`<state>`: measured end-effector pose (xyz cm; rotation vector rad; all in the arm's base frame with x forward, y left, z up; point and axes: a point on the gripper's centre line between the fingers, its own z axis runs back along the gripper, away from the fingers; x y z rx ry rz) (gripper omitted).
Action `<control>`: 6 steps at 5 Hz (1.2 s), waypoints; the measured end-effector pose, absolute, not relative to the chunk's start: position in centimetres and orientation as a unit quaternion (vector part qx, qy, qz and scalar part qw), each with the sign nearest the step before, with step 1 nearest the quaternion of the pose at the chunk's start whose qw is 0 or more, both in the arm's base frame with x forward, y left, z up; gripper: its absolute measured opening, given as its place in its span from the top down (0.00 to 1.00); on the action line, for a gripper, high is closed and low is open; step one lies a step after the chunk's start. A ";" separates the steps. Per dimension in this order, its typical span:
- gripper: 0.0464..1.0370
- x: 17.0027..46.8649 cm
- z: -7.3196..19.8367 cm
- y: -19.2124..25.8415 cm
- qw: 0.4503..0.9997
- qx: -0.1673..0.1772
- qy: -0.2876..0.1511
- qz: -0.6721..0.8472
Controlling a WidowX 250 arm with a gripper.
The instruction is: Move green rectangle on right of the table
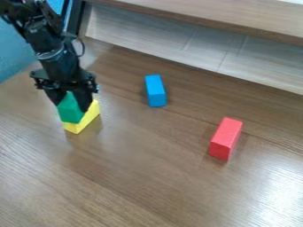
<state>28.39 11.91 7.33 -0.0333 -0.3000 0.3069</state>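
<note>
The black gripper (pixel 72 104) hangs down at the left of the camera view, its fingers pressed against two sides of the green block (pixel 70 109). Directly beneath the green block is the yellow block (pixel 87 119), which lies on the wooden table (pixel 148 173). The two blocks overlap in view, and I cannot tell whether the green one rests on the yellow one or is held just above it. The fingers partly cover the green block's upper part.
A blue block (pixel 155 91) lies right of the gripper, near the upper middle. Farther right is a red block (pixel 225 138). A raised wooden ledge (pixel 207 20) with a pale panel below it runs along the table's back edge.
</note>
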 end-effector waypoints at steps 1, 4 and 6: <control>0.46 29.1 9.2 9.7 0.977 -0.022 -0.171 0.121; 0.46 29.4 8.3 0.1 0.987 -0.049 -0.154 0.010; 0.46 27.9 5.7 -3.6 0.990 -0.063 -0.128 -0.020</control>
